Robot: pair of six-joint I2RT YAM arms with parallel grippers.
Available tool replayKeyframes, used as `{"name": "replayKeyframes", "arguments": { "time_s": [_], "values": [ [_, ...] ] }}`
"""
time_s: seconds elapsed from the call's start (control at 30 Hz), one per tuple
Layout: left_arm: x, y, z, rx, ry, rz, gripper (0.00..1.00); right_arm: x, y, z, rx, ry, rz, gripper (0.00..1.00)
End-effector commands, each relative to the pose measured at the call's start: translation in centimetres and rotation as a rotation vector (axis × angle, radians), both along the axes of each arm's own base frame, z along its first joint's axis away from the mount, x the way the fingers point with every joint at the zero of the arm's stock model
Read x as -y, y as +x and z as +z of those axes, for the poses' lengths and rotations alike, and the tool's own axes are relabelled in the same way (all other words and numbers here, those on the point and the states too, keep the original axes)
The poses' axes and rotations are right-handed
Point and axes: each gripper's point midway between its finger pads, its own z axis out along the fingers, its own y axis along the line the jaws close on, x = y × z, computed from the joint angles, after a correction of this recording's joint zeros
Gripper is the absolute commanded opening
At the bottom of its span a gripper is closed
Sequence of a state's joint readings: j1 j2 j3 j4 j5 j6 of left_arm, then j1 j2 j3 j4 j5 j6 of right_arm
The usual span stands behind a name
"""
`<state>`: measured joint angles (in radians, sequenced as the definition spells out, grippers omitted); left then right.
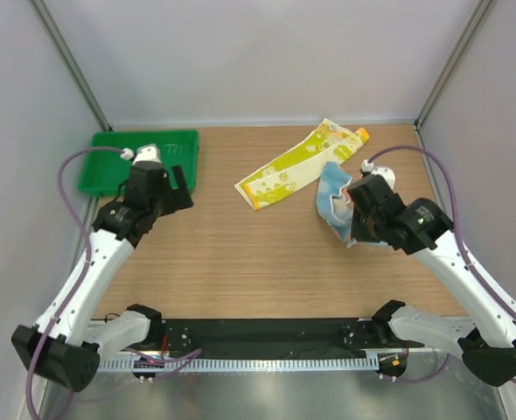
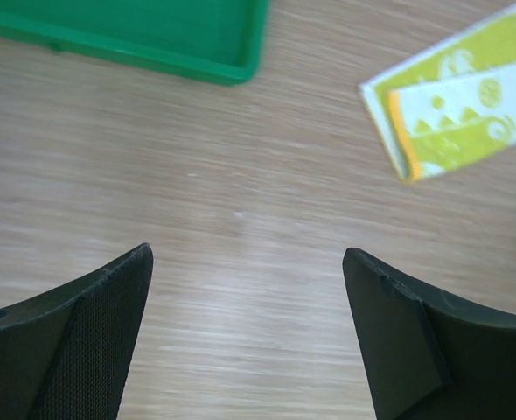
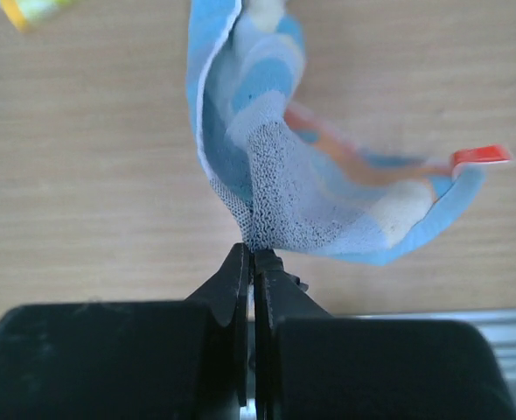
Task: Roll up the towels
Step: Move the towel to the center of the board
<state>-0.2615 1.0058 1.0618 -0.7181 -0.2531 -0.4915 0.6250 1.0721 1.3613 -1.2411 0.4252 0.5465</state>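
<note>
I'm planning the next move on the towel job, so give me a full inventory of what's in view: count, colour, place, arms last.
yellow-green towel: one, yellow-green and white with an orange edge, lying flat and unrolled, far centre of the table.
blue towel: one, light blue and white, crumpled, right of centre, pinched at an edge.
tray: one, green, far left corner.
table: one, light wood, under everything.
left gripper: one, black, open, over bare table near the tray.
right gripper: one, black, shut on the blue towel.
</note>
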Motion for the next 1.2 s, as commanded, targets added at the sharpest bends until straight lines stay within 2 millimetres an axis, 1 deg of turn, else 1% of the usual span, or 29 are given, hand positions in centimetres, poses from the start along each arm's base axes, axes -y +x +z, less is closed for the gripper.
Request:
{"name": "replayKeyframes", "arguments": {
  "time_s": [0.0,0.03,0.07,0.1,0.13,0.17,0.2,0.23,0.27,0.3,0.33,0.37,0.4,0.43,0.47,0.5,0.53,0.57,0.6,0.63,0.67,0.7,0.73,0.77,0.8,0.87,0.97,1.07,1.17],
  "values": [
    [4.2,0.9,1.9,0.027,0.010,-0.043,0.90,-2.7,-5.1,-4.8,-0.212,0.162,0.028,0.01],
    [5.6,2.0,1.4,0.016,0.014,-0.059,0.92,-2.6,-6.4,-5.0,-0.224,0.182,0.046,0.01],
    [7.8,2.5,2.2,0.035,-0.017,-0.102,0.93,-2.2,-8.1,-6.3,-0.277,0.150,0.061,0.01],
    [9.2,3.1,2.2,0.028,-0.048,-0.124,0.93,-2.0,-8.9,-6.5,-0.284,0.159,0.045,0.01],
    [11.4,4.3,0.7,-0.013,-0.074,-0.165,0.93,-1.5,-9.5,-6.8,-0.285,0.153,0.034,0.01],
    [13.1,5.2,1.6,0.002,-0.103,-0.192,0.93,-0.4,-10.5,-6.9,-0.283,0.146,0.022,0.01],
    [15.3,5.5,1.0,-0.011,-0.110,-0.240,0.94,0.0,-10.9,-6.9,-0.282,0.153,0.006,0.01],
    [17.4,6.7,-1.0,-0.053,-0.101,-0.269,0.94,0.6,-11.4,-7.1,-0.285,0.149,-0.006,0.01],
    [19.4,7.9,0.1,-0.029,-0.108,-0.295,0.94,1.4,-12.1,-7.1,-0.283,0.149,-0.016,0.01],
    [21.9,7.9,-0.6,-0.041,-0.098,-0.346,0.95,1.8,-12.4,-7.3,-0.285,0.148,-0.024,0.01],
    [23.7,8.4,-0.6,-0.039,-0.090,-0.385,0.95,2.0,-12.8,-7.5,-0.293,0.153,-0.029,0.01],
    [25.9,9.3,-4.3,-0.109,-0.049,-0.420,0.95,1.9,-13.4,-8.5,-0.326,0.155,-0.022,0.01],
    [28.2,10.4,-2.4,-0.063,-0.070,-0.453,0.96,1.7,-13.8,-9.0,-0.340,0.170,-0.008,0.01],
    [30.3,10.4,-3.6,-0.082,-0.057,-0.491,0.96,1.6,-14.3,-10.1,-0.371,0.161,0.009,0.01],
    [31.9,10.7,-6.9,-0.144,-0.034,-0.515,0.96,1.0,-14.1,-10.3,-0.369,0.189,0.015,0.01],
    [33.2,11.2,-7.6,-0.152,-0.038,-0.533,0.96,0.9,-14.1,-10.5,-0.369,0.194,0.017,0.01],
    [35.0,11.8,-6.5,-0.119,-0.062,-0.555,0.96,0.9,-14.1,-10.7,-0.371,0.195,0.015,0.01],
    [36.0,12.2,-6.9,-0.120,-0.068,-0.567,0.97,0.8,-14.0,-10.7,-0.365,0.198,0.010,0.01],
    [37.0,12.4,-9.9,-0.171,-0.059,-0.576,0.97,0.9,-13.8,-10.7,-0.355,0.195,0.004,0.01],
    [38.3,13.2,-8.6,-0.140,-0.092,-0.588,0.97,1.0,-13.7,-10.7,-0.352,0.189,0.000,0.01],
    [39.0,13.3,-9.5,-0.155,-0.105,-0.593,0.97,0.9,-13.6,-10.8,-0.354,0.187,0.003,0.01],
    [39.8,13.4,-11.4,-0.183,-0.113,-0.603,0.98,0.8,-13.6,-10.9,-0.359,0.187,0.006,0.01],
    [40.4,13.6,-11.9,-0.185,-0.123,-0.608,0.98,0.6,-13.6,-11.1,-0.371,0.177,0.007,0.01],
    [41.2,13.9,-11.4,-0.170,-0.148,-0.622,0.98,0.5,-13.5,-11.3,-0.377,0.171,0.008,0.01],
    [41.9,13.8,-13.0,-0.196,-0.165,-0.636,1.00,0.5,-13.5,-11.4,-0.386,0.166,0.014,0.01],
    [42.8,14.0,-13.5,-0.191,-0.189,-0.641,1.00,0.4,-13.3,-11.5,-0.388,0.152,0.015,0.01],
    [43.2,14.3,-15.4,-0.208,-0.204,-0.628,1.00,0.2,-13.0,-11.4,-0.383,0.155,0.014,0.01],
    [44.7,13.8,-16.6,-0.230,-0.273,-0.667,1.00,0.2,-13.0,-11.6,-0.390,0.151,0.012,0.01],
    [46.2,13.6,-17.1,-0.233,-0.343,-0.687,0.93,0.3,-13.1,-11.8,-0.395,0.144,0.011,0.01]
  ]
}}
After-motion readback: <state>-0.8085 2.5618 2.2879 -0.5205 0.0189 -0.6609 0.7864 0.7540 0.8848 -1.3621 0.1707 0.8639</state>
